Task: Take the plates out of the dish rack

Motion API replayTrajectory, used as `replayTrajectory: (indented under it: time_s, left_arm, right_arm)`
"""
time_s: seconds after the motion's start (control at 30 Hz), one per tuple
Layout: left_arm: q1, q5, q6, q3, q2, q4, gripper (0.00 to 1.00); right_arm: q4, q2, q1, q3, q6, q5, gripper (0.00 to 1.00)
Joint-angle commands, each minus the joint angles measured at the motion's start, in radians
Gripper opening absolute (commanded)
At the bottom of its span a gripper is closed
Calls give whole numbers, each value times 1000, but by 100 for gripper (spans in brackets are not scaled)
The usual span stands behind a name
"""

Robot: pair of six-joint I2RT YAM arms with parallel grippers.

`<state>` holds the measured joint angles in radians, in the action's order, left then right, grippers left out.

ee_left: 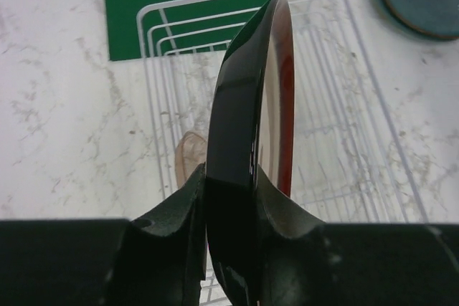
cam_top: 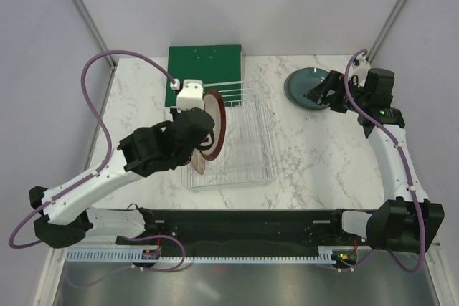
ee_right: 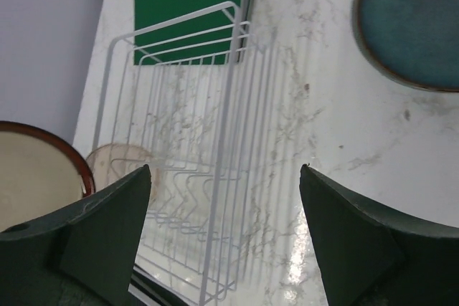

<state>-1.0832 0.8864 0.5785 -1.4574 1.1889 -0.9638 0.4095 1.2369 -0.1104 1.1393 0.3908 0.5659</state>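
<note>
top view looks down from behind; both wrist views face the dish rack (cam_top: 247, 148), close up.

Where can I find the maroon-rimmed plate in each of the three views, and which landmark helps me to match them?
Top external: the maroon-rimmed plate stands on edge left of centre, at the left side of the dish rack.
Left wrist: centre, seen edge-on, gripped by the left gripper.
Right wrist: lower left corner, its tan face showing.
Shared landmark: the green board behind the rack, at the top of every view.
</note>
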Motion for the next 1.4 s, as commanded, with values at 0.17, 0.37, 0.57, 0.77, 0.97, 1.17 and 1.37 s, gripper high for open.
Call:
replayTrajectory:
  time_s: [0.17,0.37,0.57,0.77,0.97,1.17,1.37]
  left_arm:
    - [11,-322,-200,112,-19,681,2]
    - [34,-406,-175,103,66,793,2]
    - [120,-555,-88,137,71,899,2]
    - [212,-723,18,227,40,1013,2]
    - [316,-906,138,350,32,1195,2]
    - [362,-1036,237,426,54,1382,2]
    - [413,-1132,340,503,83,1553,2]
  right_arm:
    - [-323,-69,44,-144,195,370,92]
    - [-402,-96,74,-207,235,407,92]
    - [-443,-80,94,-248,238,394,92]
    - [-515,-39,135,-286,258,396,91]
    - [-594,16,172,-308,276,384,91]
    - [-675,93,190,-317,307,385,89]
    - [-722,124,193,-319,321,396,57]
